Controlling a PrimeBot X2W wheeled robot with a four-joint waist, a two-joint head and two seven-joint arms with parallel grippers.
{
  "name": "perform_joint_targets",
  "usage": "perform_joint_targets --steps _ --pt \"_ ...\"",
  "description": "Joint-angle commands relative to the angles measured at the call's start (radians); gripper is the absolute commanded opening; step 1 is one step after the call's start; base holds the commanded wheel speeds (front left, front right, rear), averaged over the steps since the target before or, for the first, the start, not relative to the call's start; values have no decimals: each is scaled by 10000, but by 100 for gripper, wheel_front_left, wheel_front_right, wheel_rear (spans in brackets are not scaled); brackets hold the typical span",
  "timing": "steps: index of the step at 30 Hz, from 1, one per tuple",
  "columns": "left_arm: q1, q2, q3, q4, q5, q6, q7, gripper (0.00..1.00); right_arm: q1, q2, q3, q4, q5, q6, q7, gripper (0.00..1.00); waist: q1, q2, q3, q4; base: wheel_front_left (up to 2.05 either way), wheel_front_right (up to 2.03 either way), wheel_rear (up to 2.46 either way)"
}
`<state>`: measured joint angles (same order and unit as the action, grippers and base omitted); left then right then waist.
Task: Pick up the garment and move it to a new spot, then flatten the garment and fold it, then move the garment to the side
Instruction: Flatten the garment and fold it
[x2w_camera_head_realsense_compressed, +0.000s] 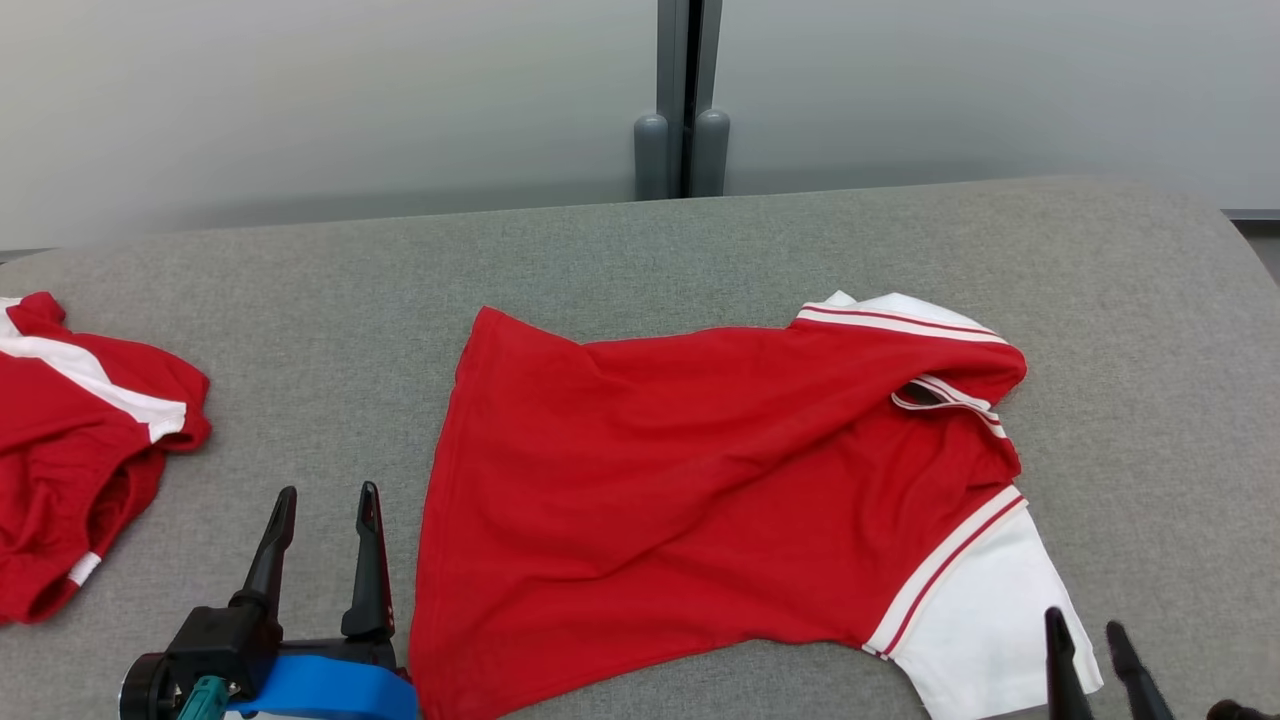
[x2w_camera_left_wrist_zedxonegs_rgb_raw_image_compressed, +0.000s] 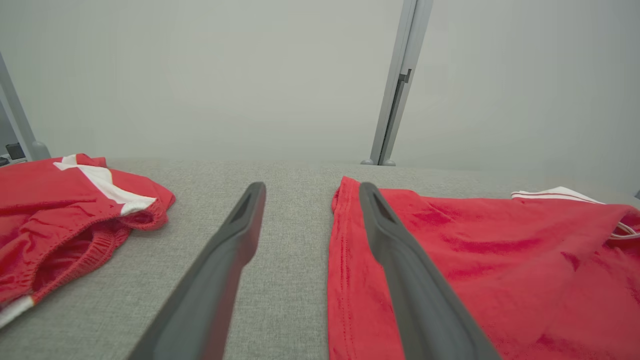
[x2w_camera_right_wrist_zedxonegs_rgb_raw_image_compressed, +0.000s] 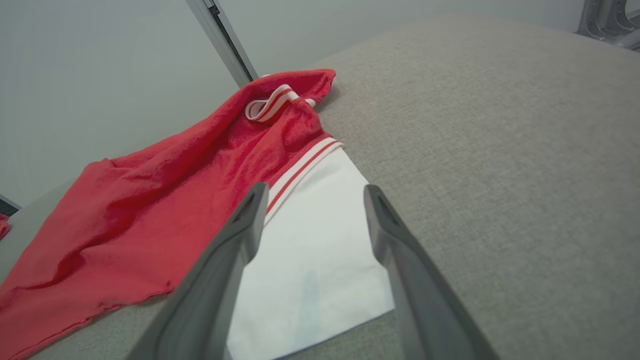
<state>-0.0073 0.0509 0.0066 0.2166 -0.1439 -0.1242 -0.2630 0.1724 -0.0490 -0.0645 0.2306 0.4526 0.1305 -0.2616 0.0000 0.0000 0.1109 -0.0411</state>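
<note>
A red shirt (x2w_camera_head_realsense_compressed: 700, 480) is seen spread, partly rumpled, on the middle of the grey fabric worktop (x2w_camera_head_realsense_compressed: 300, 300), hem toward the robot's left and collar (x2w_camera_head_realsense_compressed: 945, 395) toward its right. The striped collar is bunched and turned over. One white sleeve (x2w_camera_head_realsense_compressed: 990, 610) with red-and-white trim is laid flat at the near right corner of the shirt; the far sleeve is folded under, and only its striped edge is shown. The left tool (x2w_camera_head_realsense_compressed: 328, 492) is seen at the lower left, fingers apart, nothing held, just beside the shirt's hem edge over bare worktop. In the left wrist view one finger is overlapped with the hem; contact cannot be told. A blue band (x2w_camera_head_realsense_compressed: 330, 690) is seen on that wrist. The right tool (x2w_camera_head_realsense_compressed: 1085, 622) is seen at the lower right, fingers apart, nothing gripped, tips above the white sleeve; in the right wrist view the sleeve is framed between the two fingers. A second red garment (x2w_camera_head_realsense_compressed: 70, 440) with white stripes is crumpled at the far left of the worktop, well apart from the shirt. A grey post (x2w_camera_head_realsense_compressed: 682, 100) is seen against the pale wall (x2w_camera_head_realsense_compressed: 300, 100) behind.
</note>
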Motion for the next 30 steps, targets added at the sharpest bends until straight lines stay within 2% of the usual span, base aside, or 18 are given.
perform_joint_targets --steps 1,6,13,18,26,30 --pt "-107 -8 -7 -9 -30 -43 -26 100 -126 -27 -169 -275 -321 5 -48 100 0 0 -9 35 0 0 0" --pt "-43 -7 64 -16 47 -50 -26 100 -503 -24 -510 -1258 -1165 5 -45 100 0 0 -47 134 0 0 0" --pt "76 -8 128 17 183 -62 -26 100 -914 -25 -126 -2034 -2325 5 -44 100 0 0 -195 312 0 0 0" --pt "214 -8 210 81 393 -67 -26 100 -1052 -32 418 -2019 -3352 3 -44 100 0 0 -430 502 0 0 0" --pt "667 24 421 38 734 -25 -26 100 -479 -26 705 -1638 -3753 3 -45 100 0 0 -949 683 0 0 0" --pt "924 94 509 -42 842 -17 -26 100 -153 -29 535 -1472 -3643 3 -45 100 0 0 -1086 703 0 0 0"
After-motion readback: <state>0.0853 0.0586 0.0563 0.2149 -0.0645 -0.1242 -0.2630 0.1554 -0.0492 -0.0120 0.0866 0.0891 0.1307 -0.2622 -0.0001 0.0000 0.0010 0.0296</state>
